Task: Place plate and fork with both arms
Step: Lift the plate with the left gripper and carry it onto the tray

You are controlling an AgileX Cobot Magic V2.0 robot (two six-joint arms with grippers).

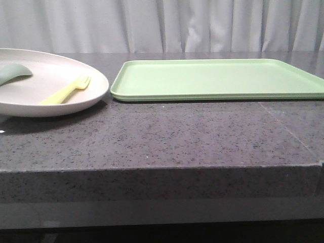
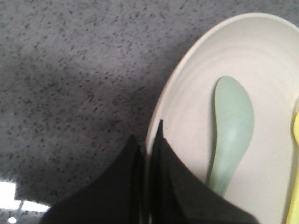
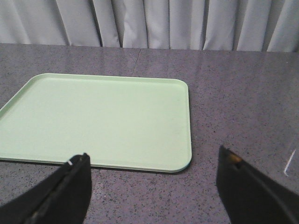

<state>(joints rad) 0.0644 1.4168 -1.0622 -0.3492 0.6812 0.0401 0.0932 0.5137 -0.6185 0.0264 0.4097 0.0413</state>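
Observation:
The cream-white plate (image 1: pixel 81 105) is at the far left in the front view, partly cut off by the frame's edge. The pale yellow fork (image 1: pixel 66 91) lies in it; a sliver of the fork shows in the left wrist view (image 2: pixel 295 154). My left gripper (image 2: pixel 147 134) is shut on the plate's rim (image 2: pixel 187 60), one finger outside it and one inside. My right gripper (image 3: pixel 153 156) is open and empty, over the counter at the near edge of the light green tray (image 3: pixel 93 116). Neither gripper shows in the front view.
A grey-green spoon (image 1: pixel 12 73) lies in the plate beside the fork and also shows in the left wrist view (image 2: pixel 231 126). The green tray (image 1: pixel 217 78) lies flat right of the plate. The speckled grey counter (image 1: pixel 162 136) ends at a front edge; curtains hang behind.

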